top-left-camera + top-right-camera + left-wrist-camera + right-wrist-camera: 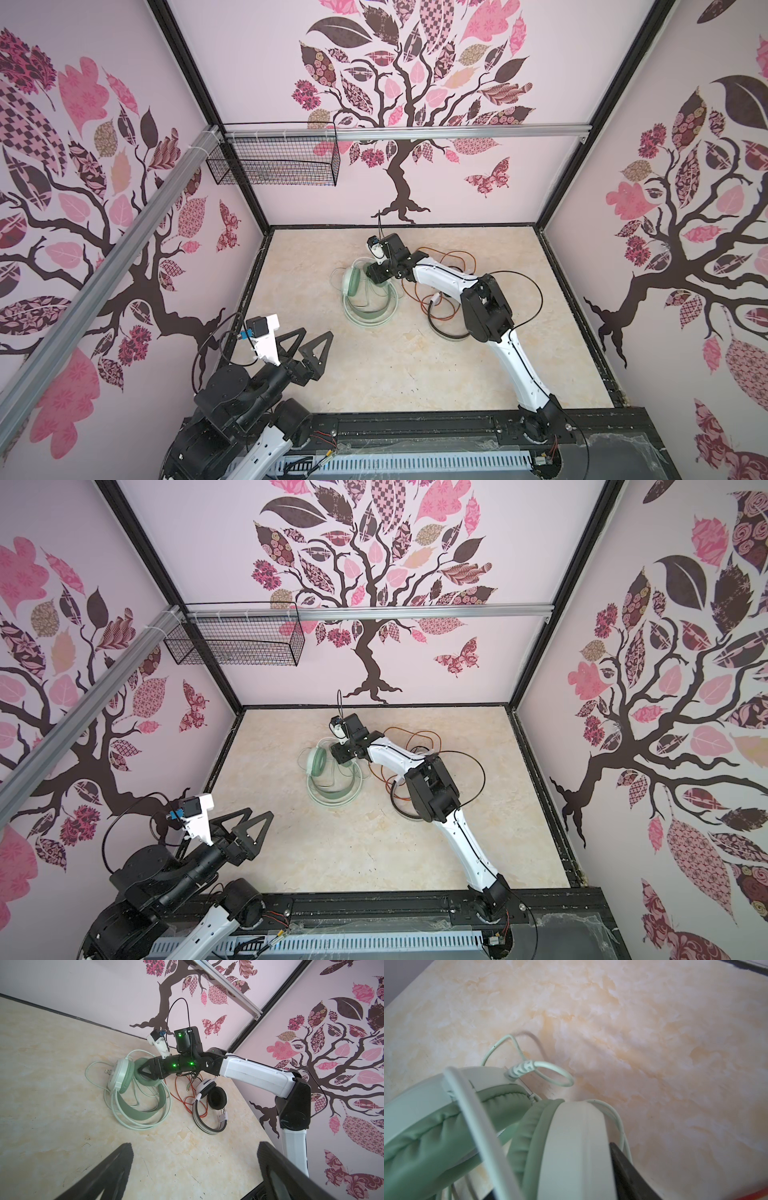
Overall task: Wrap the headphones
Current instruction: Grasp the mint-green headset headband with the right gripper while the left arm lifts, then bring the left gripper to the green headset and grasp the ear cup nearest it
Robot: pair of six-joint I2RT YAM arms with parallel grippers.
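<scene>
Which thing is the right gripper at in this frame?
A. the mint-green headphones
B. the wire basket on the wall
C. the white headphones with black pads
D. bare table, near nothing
A: the right gripper has its fingertips at an ear cup of the mint-green headphones; the white headphones lie apart from it.

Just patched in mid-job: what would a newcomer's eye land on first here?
The mint-green headphones at mid-table, with the right gripper against one ear cup. Just right of them, under the right arm, white black-padded headphones lie amid a loose orange-red cord. The left gripper hangs wide open at the near-left corner.
</scene>
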